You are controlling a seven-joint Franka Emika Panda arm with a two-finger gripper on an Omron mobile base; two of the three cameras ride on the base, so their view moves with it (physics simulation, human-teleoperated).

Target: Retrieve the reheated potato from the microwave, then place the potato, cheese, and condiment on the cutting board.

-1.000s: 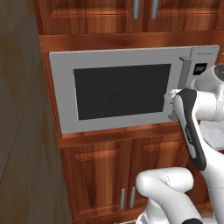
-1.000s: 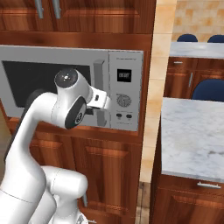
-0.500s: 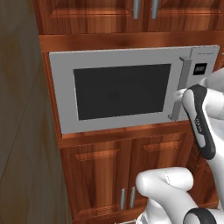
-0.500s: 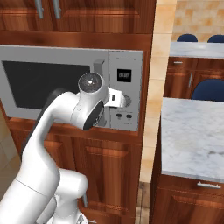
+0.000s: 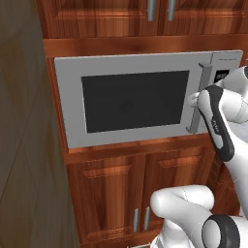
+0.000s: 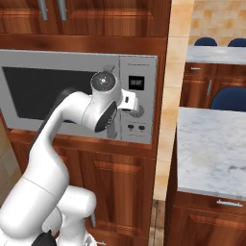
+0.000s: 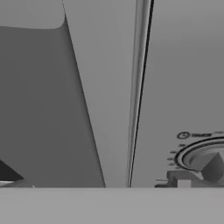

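1. Over the last second our arm has swung rightward along the microwave point(image 5: 140, 101), bringing the gripper point(image 5: 194, 99) to the door handle point(image 5: 194, 125); jaws spread wide, grasping nothing.
2. The door is shut, so we judge the potato sits unseen inside; opening comes first.
3. We count one microwave, one handle, one knob point(image 7: 205, 159).

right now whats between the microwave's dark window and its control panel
The vertical silver door handle of the microwave, with the hand at it, in the left base view.
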